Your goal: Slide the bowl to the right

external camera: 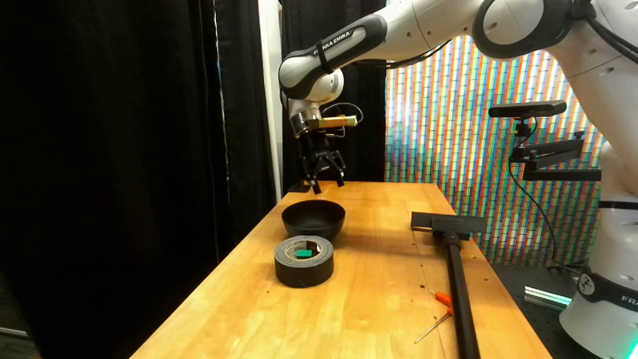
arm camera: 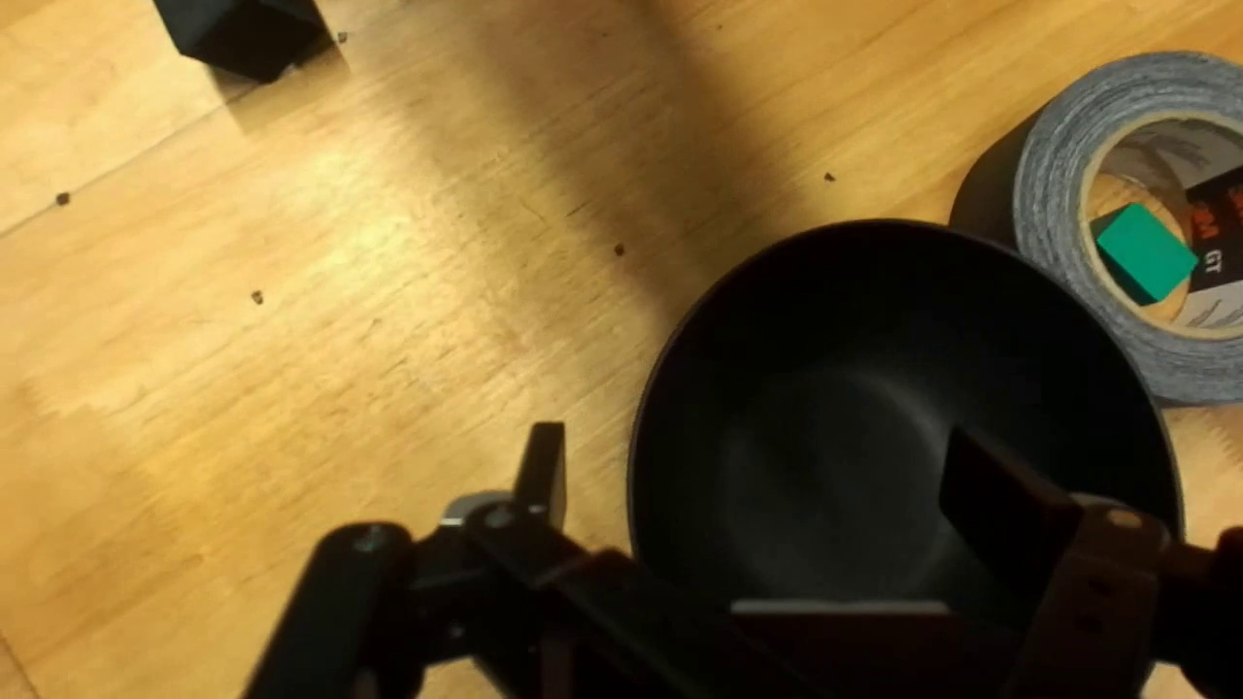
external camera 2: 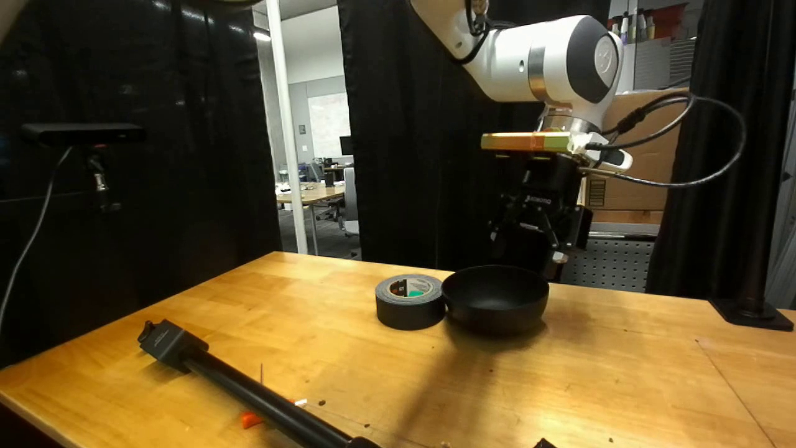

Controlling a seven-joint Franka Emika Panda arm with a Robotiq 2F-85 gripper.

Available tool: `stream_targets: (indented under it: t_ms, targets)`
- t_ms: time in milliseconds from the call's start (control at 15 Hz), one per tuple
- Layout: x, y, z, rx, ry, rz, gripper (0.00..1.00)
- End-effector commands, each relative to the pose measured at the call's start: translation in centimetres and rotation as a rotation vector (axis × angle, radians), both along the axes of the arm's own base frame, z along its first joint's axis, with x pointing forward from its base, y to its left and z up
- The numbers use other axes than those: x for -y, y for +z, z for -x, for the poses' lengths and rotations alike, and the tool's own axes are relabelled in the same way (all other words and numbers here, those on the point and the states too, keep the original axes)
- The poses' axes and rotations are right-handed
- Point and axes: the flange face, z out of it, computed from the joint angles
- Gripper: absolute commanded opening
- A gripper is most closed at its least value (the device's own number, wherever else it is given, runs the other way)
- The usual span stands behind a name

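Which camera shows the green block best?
The wrist view: from above, the green block appears large inside the tape. In an exterior view the block is small; in an exterior view the block barely shows.

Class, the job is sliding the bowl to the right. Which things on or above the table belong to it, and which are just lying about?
Belongs to the job:
black bowl
gripper, open

Just lying about:
black tape roll
green block inside it
black pole
one or two orange-handled tools, partly hidden

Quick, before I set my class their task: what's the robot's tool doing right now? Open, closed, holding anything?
Tool: open, holding nothing; the bowl is not gripped.
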Motion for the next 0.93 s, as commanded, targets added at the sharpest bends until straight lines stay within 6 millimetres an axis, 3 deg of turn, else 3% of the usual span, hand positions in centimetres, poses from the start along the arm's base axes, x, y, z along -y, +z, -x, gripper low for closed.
stream_targets:
  t_ms: [0, 333, 600, 667, 733, 867]
  targets:
    - [1.9, -1.4, -1.4, 0.009, 0.009, -0.008, 1.00]
    - [2.4, -4.0, -2.3, -0.015, 0.017, -0.009, 1.00]
    - [2.5, -4.8, -3.1, -0.015, 0.010, -0.023, 1.00]
    - [2.8, -4.8, -3.3, -0.014, 0.009, -0.019, 0.76]
    - [3.1, -4.8, -3.4, -0.012, 0.006, -0.016, 0.72]
    - [3.8, -4.7, -3.5, -0.006, -0.007, -0.012, 0.56]
